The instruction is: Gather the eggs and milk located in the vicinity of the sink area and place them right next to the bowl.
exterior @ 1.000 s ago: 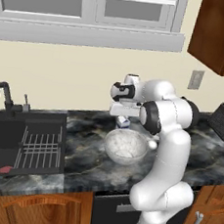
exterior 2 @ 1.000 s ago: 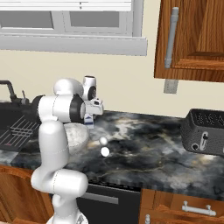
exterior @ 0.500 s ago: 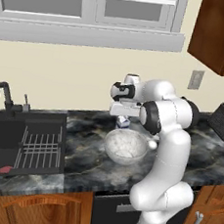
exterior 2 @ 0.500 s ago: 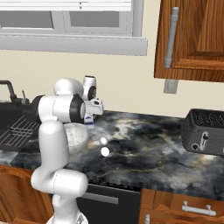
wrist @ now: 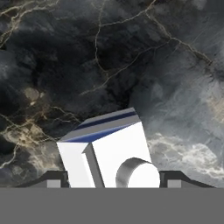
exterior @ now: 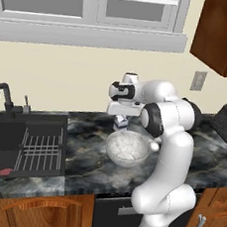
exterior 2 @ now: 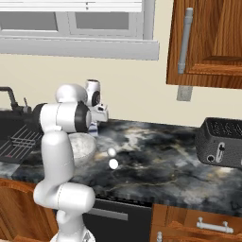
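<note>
One carton of milk (wrist: 107, 151) stands upright on the dark marbled table (wrist: 144, 65), just behind the cloudy glass bowl (exterior: 127, 148), directly between the jaws, which straddle its gabled top. Whether they pinch it or stand released, I cannot tell. Two smooth eggs (exterior 2: 112, 158) lie beside the bowl.
</note>
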Motion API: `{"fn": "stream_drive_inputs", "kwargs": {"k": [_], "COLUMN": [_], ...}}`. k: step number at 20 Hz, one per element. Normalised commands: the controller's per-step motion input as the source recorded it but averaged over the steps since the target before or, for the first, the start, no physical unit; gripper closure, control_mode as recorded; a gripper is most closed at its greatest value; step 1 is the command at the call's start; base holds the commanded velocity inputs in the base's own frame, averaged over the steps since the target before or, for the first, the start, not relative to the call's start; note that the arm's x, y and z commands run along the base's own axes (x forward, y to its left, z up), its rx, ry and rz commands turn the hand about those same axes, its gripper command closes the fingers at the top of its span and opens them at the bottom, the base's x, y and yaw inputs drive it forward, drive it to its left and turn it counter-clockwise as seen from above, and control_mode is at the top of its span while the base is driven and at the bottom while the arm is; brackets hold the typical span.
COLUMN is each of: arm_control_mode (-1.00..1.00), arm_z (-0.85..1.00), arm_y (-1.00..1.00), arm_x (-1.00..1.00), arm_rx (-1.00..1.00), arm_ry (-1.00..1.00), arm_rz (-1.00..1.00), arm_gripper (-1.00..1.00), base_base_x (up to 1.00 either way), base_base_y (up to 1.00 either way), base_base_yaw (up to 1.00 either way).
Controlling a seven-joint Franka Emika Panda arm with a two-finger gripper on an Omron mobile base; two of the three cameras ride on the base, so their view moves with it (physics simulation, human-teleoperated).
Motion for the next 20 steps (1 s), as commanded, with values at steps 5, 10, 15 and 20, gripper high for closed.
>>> {"fn": "stream_drive_inputs", "kwargs": {"k": [5,10,15,20], "arm_control_mode": [-1.0,-1.0,-1.0,-1.0], "arm_z": [0.1,0.11,0.08,0.06], "arm_y": [0.48,0.5,0.44,0.34], "arm_x": [0.18,0.12,0.01,-0.24], "arm_rx": [0.0,0.0,0.0,0.01], "arm_ry": [-0.03,-0.03,-0.01,0.0], "arm_rz": [-0.02,0.0,0.0,0.0], "arm_gripper": [1.0,1.0,1.0,1.0], "base_base_x": [0.0,0.0,0.0,0.0], "base_base_y": [0.0,0.0,0.0,0.0], "base_base_yaw": [0.0,0.0,0.0,0.0]}}
